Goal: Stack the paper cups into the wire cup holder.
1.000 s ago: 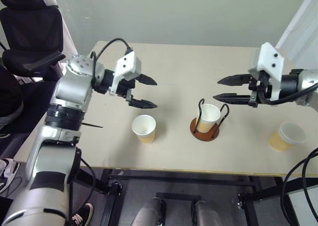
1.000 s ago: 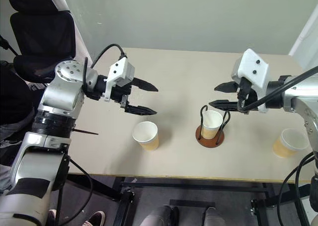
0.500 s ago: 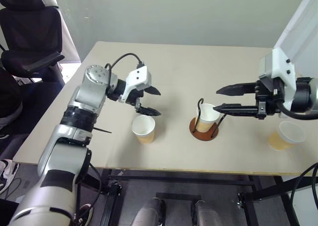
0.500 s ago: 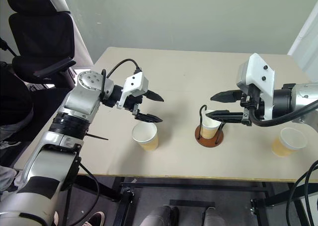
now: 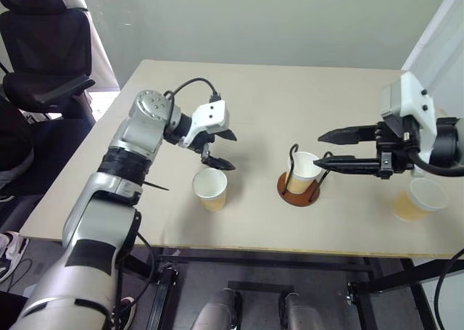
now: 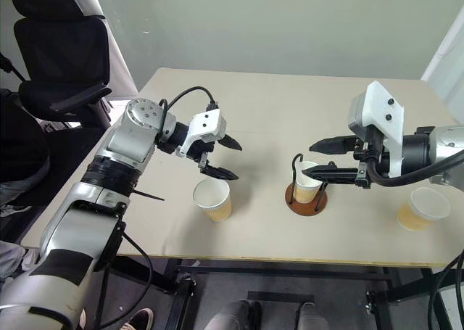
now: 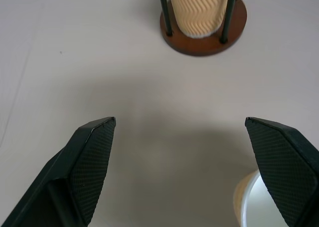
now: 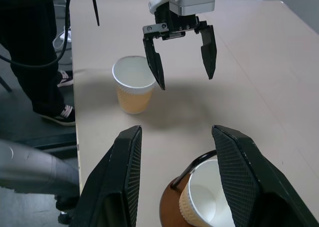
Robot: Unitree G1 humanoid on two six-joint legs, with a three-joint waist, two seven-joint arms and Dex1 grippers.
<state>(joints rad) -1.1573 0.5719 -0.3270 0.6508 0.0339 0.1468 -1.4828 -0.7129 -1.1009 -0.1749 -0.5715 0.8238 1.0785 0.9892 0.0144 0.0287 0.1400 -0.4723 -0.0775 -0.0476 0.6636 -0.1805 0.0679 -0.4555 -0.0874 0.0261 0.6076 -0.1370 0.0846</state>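
On the table (image 5: 254,91): wire cup holder (image 5: 299,186) near the middle front, one paper cup (image 5: 304,172) standing inside it. To its left, a second cup (image 5: 210,188); well off right, a third cup (image 5: 419,199). Beyond the left edge, a chair (image 5: 47,47).

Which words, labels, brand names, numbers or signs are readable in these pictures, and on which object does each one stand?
None can be read.
The paper cups bear only a wavy embossed pattern, no print.
The wire cup holder, the table and both grippers, left and right, show no lettering.
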